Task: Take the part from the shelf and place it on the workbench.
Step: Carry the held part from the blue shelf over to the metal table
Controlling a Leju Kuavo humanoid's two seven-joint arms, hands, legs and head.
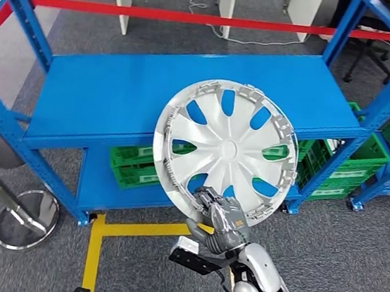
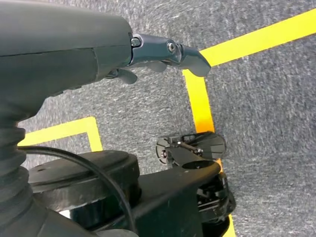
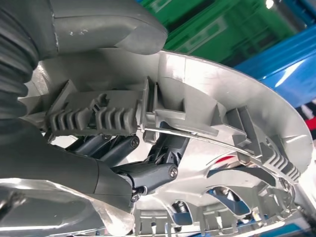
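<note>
A silver-white wheel cover (image 1: 227, 150) with spoke-shaped openings hangs tilted in front of the blue shelf (image 1: 135, 89), its inner side toward me. My right hand (image 1: 221, 222) grips its near rim from below. In the right wrist view the thumb (image 3: 108, 24) lies on one side of the rim and the darker fingers (image 3: 149, 175) curl against the wheel cover's ribbed inner side (image 3: 223, 123). In the left wrist view my left hand (image 2: 164, 54) hangs over the grey floor, its fingers stretched out and holding nothing.
Green crates (image 1: 341, 164) stand on the shelf's lower level. A red barrier tape (image 1: 198, 19) runs behind the shelf. A chrome stanchion base (image 1: 25, 218) stands at the near left. Yellow floor lines (image 1: 118, 228) mark the carpet in front of the shelf.
</note>
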